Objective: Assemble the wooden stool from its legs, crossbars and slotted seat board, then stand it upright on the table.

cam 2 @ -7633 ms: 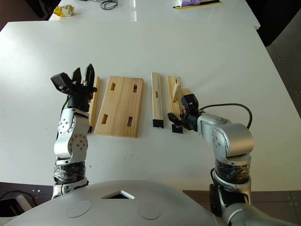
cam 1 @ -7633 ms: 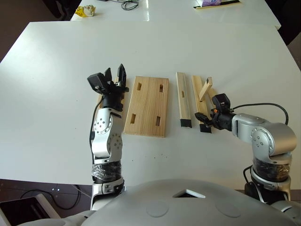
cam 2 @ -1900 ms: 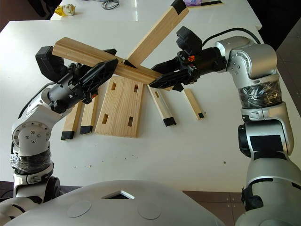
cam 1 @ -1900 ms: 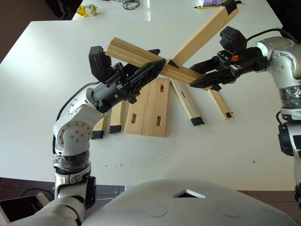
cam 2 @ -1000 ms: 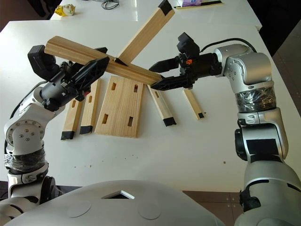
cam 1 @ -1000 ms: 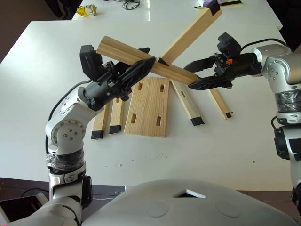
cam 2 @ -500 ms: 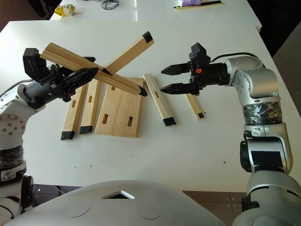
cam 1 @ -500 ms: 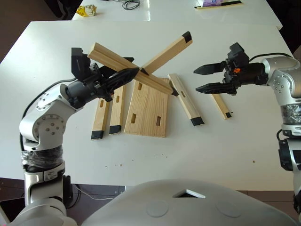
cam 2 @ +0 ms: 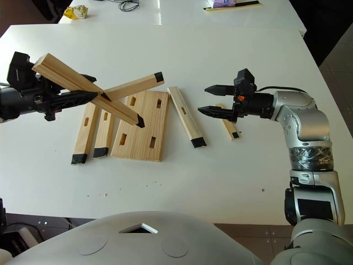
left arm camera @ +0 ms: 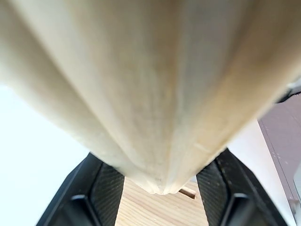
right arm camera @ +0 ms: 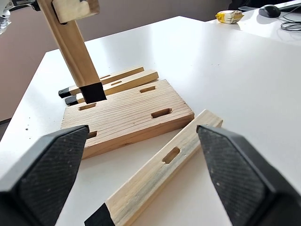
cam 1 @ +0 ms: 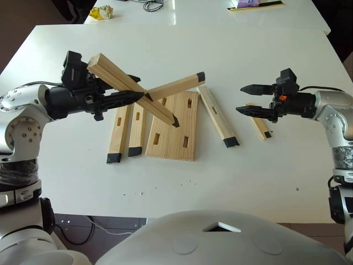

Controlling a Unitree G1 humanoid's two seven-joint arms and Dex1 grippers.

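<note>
My left gripper [cam 1: 131, 95] is shut on a wooden leg [cam 1: 128, 87], held slanted above the table. A second black-tipped piece [cam 1: 175, 86] is joined to that leg in a cross. Below them the slotted seat board [cam 1: 172, 126] lies flat. Two legs [cam 1: 117, 135] [cam 1: 137, 130] lie at its left and one leg [cam 1: 216, 117] at its right. My right gripper [cam 1: 240, 99] hangs open just left of a short crossbar [cam 1: 259, 124], holding nothing. The right wrist view shows its fingers [right arm camera: 42, 174] apart, with the leg at the board's right in view between them. In the left wrist view the held leg [left arm camera: 155, 84] sits between the pads [left arm camera: 99, 188].
The white table [cam 1: 66, 182] has bare room in front of the parts and on both sides. Behind it stands a second table with a yellow object [cam 1: 103, 12], cables and a flat box [cam 1: 248, 4].
My right gripper let go of the crossed pieces and drew back to the right, lower and open. The left arm swung left and down with the joined pieces.
</note>
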